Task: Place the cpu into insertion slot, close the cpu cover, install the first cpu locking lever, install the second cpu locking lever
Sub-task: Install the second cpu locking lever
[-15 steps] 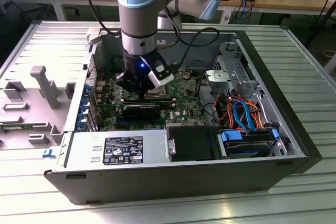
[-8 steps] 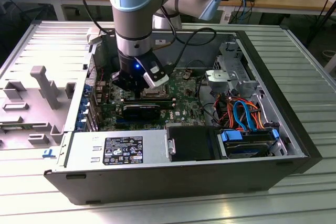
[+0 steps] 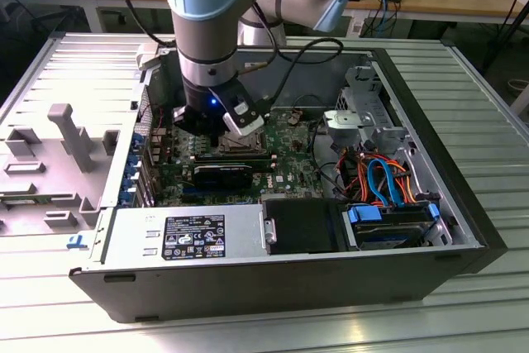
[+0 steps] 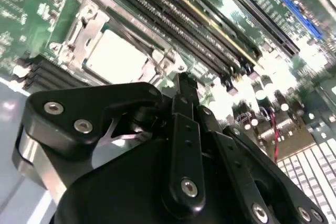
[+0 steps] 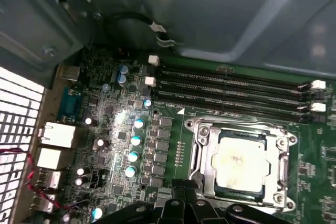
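The cpu [image 5: 242, 162] lies flat in the insertion slot [image 3: 241, 148], its silvery-tan face up; it also shows in the second wrist view [image 4: 114, 56]. The cpu cover [image 5: 210, 132], a silvery frame, lies down around the chip's edges, and its frame [image 4: 84, 24] is seen in both wrist views. My gripper [image 3: 216, 131] hangs low over the green board just beside the socket. Its black fingers meet at a narrow tip [image 4: 181, 85] with nothing between them, close to the socket's edge [image 5: 184, 187]. The locking levers lie down along the socket's edges.
Long black memory slots [image 5: 236, 85] run beside the socket. The power supply [image 3: 186, 237] sits along the case's near side, and a drive cage with blue and orange cables [image 3: 384, 183] fills the exterior view's right. A grey plastic shroud [image 3: 66, 146] lies outside the case.
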`<state>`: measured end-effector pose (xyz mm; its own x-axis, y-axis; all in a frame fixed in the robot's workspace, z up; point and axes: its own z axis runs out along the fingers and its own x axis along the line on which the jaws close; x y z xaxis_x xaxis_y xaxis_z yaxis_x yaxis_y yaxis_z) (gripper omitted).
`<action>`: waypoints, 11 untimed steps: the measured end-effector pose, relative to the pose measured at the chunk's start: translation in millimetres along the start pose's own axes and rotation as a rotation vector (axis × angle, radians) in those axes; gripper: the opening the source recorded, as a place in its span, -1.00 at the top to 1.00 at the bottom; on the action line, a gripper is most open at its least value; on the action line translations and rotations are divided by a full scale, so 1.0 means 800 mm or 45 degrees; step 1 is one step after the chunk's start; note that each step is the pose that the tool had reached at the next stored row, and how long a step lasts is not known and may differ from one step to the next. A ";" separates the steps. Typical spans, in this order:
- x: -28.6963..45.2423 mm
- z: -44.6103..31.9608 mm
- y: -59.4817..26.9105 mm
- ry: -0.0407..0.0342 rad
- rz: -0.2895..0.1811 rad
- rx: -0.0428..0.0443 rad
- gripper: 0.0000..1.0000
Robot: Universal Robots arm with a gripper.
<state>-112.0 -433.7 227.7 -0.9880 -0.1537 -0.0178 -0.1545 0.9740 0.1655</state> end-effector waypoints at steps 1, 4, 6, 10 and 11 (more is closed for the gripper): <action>-0.0002 -0.0086 0.001 0.0001 0.000 0.000 0.79; -0.0018 -0.0300 0.005 0.0012 0.000 -0.001 0.79; -0.0032 -0.0392 0.006 0.0036 0.001 -0.004 0.79; -0.0207 -0.0441 0.004 0.0479 0.009 -0.033 0.79; -0.0264 -0.0437 0.003 0.0617 0.011 -0.037 0.79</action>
<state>-91.2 -434.0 262.9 -0.9876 -0.1539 0.0314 -0.1450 0.9702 0.1943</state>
